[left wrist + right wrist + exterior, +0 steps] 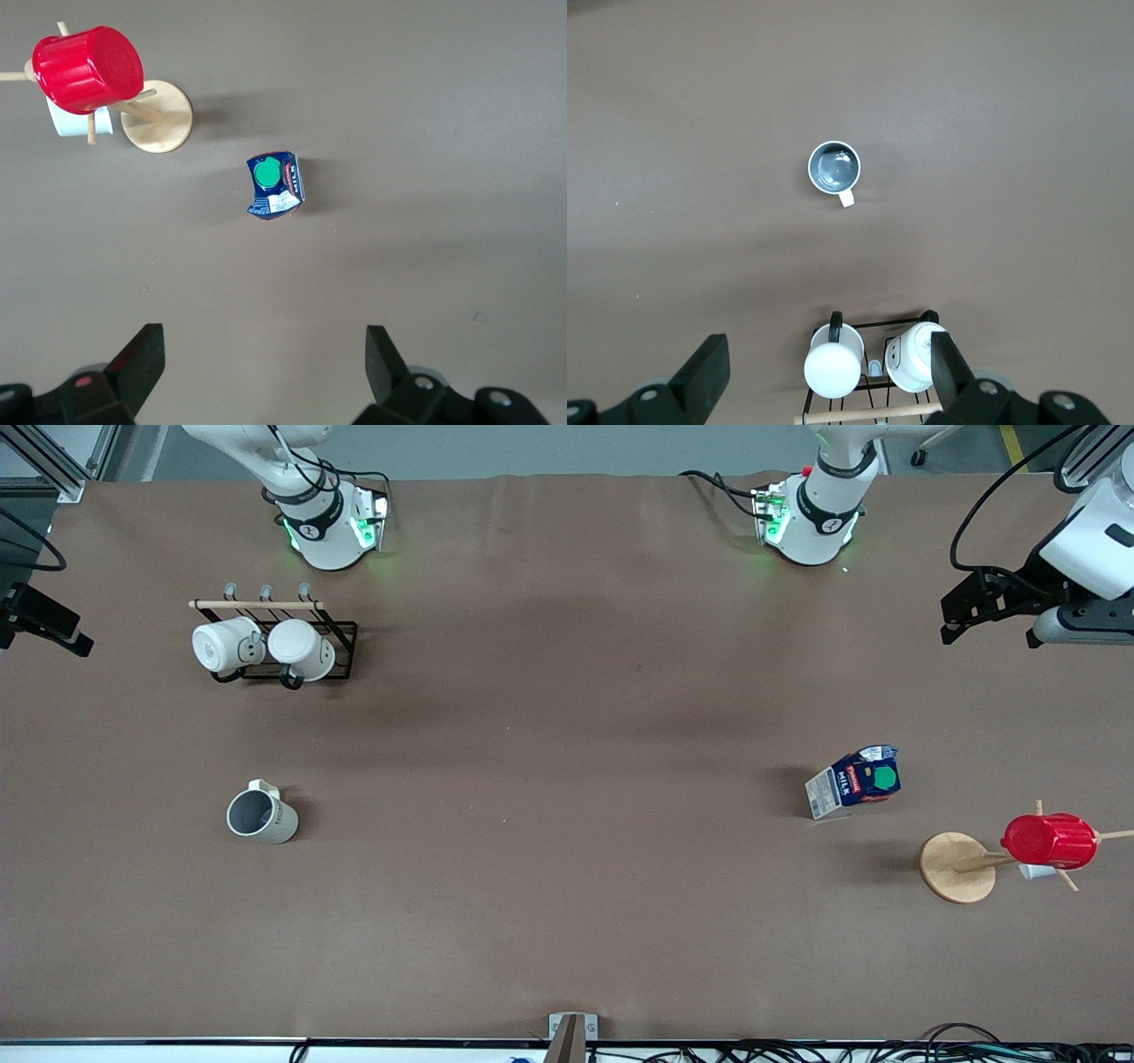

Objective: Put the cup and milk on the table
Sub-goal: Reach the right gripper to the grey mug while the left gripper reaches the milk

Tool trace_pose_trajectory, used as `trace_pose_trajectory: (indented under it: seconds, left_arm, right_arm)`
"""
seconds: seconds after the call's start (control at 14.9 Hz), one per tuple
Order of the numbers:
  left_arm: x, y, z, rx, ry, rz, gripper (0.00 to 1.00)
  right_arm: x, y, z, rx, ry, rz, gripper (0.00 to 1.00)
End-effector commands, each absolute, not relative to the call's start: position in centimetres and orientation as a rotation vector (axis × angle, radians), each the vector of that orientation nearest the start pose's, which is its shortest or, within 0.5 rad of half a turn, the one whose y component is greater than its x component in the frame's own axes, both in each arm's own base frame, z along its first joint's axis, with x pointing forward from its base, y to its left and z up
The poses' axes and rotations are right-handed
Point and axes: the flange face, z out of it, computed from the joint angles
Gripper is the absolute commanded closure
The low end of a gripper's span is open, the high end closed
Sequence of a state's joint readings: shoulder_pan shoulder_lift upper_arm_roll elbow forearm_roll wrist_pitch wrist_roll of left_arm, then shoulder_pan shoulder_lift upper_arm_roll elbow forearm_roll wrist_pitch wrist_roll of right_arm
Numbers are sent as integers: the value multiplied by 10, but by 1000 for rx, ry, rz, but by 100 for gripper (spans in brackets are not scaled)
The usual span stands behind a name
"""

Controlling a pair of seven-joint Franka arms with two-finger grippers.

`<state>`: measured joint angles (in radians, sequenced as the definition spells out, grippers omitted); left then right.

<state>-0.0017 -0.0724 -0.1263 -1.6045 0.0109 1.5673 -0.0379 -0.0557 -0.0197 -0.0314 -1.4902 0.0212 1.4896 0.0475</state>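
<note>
The grey-beige cup [261, 816] stands upright on the brown table [567, 717] toward the right arm's end; it also shows in the right wrist view [834, 167]. The milk carton [854, 781] stands upright toward the left arm's end, green cap up, and shows in the left wrist view [275, 184]. My left gripper [264, 342] is open and empty, high over the table, apart from the milk; it shows at the edge of the front view [983, 615]. My right gripper [828, 345] is open and empty, high over the mug rack.
A black wire rack [341, 651] holds two white mugs [226, 645] farther from the front camera than the cup. A wooden peg stand on a round disc [952, 866] carries a red ribbed cup [1050, 841], nearer the camera than the milk. A bracket [571, 1035] sits at the near table edge.
</note>
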Motion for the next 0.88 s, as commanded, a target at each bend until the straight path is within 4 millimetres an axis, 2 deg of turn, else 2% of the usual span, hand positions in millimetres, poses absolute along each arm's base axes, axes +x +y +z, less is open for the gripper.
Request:
trace_pose_trajectory:
  seconds: [0.0, 0.2, 0.27, 0.4, 0.47, 0.67, 0.81]
  left_arm:
    - [527, -68, 651, -3116, 154, -50, 0]
    - [536, -62, 643, -3090, 145, -38, 0]
    - [545, -58, 632, -3079, 141, -23, 0]
    - [564, -49, 594, -3085, 107, 23, 0]
    - [568, -46, 576, -3087, 79, 13, 0]
    - [585, -36, 517, -3098, 35, -46, 0]
    - [596, -36, 483, -3112, -14, -29, 0]
  right_arm:
    - [538, -46, 669, -3093, 190, -23, 0]
    - [538, -47, 669, -3093, 193, -26, 0]
    - [538, -48, 668, -3091, 195, -21, 0]
    - [539, -50, 665, -3092, 198, -14, 0]
    - [546, -50, 653, -3092, 194, 19, 0]
    - [585, -53, 595, -3096, 93, 81, 0]
    - [616, -59, 537, -3093, -55, 122, 0]
